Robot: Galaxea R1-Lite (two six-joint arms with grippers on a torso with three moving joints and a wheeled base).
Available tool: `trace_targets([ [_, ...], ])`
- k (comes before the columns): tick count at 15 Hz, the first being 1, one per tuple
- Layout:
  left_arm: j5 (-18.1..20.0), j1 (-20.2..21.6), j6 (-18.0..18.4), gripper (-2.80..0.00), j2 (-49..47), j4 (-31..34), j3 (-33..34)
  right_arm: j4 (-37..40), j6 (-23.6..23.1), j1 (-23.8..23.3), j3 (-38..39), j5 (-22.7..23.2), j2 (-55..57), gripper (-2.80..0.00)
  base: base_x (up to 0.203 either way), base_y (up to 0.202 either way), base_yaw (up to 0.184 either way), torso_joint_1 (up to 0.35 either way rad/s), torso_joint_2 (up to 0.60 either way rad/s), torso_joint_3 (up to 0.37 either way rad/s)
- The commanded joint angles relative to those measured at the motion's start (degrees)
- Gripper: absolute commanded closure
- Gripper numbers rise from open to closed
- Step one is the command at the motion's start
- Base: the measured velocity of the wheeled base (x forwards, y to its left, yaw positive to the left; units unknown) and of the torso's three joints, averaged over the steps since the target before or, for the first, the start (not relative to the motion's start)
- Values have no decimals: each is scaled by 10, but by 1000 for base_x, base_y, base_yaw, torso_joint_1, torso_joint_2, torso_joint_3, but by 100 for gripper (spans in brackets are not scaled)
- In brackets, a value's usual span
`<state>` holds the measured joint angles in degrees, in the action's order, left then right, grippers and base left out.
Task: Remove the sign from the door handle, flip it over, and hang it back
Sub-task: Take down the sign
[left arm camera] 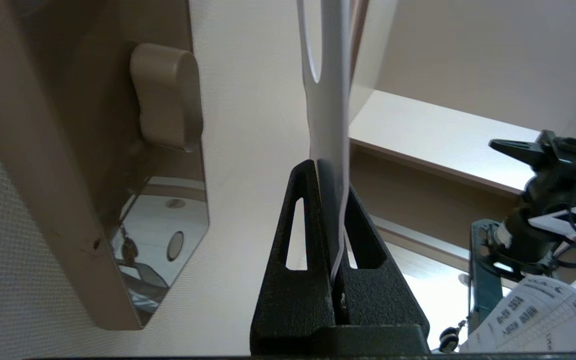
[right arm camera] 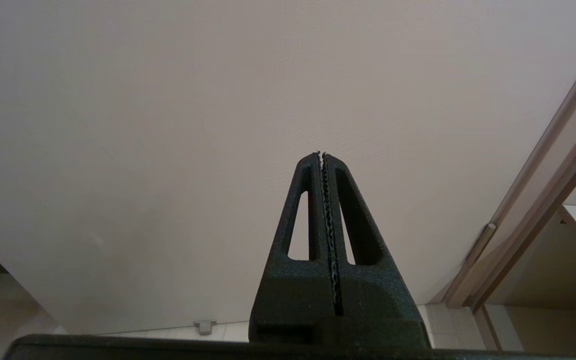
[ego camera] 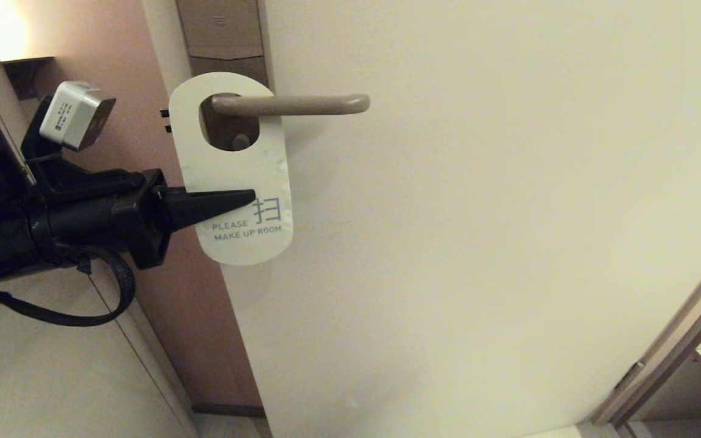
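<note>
White card between my fingers: my left gripper (ego camera: 252, 198) is clamped on the flat, rounded white door-hanger sign (ego camera: 235, 164), one black finger across its printed face and the other behind it, as the left wrist view shows with the card's thin edge (left arm camera: 328, 150) pinched between both fingers. I'm holding it at mid-height, just above the lettering "PLEASE MAKE UP ROOM", which faces out below my fingertips. Above my grip, the sign's oval hole is looped over the horizontal matte beige-grey metal lever handle (ego camera: 302, 104), so the card hangs from it, tilted a little, its lower end swung away from me. The handle's rounded tip points off beyond my fingertips, well past the sign. Behind the hole sits the tall brown lock plate (ego camera: 223, 30) on the cream door (ego camera: 478, 243). My right gripper (right arm camera: 324, 157) is parked away from the sign, its black serrated fingers pressed together on nothing, facing only bare door.
</note>
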<state>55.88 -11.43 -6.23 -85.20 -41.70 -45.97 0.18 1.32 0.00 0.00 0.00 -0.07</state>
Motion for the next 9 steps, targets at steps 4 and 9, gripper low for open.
trace_targets([
  [4,-14,-6,0,0,17,-1,1,0,0,0,0,0,1,0,0,0,0,0,0,0],
  [9,-77,-40,0,0,28,0,4,0,0,0,0,0,1,0,0,0,0,0,0,0],
])
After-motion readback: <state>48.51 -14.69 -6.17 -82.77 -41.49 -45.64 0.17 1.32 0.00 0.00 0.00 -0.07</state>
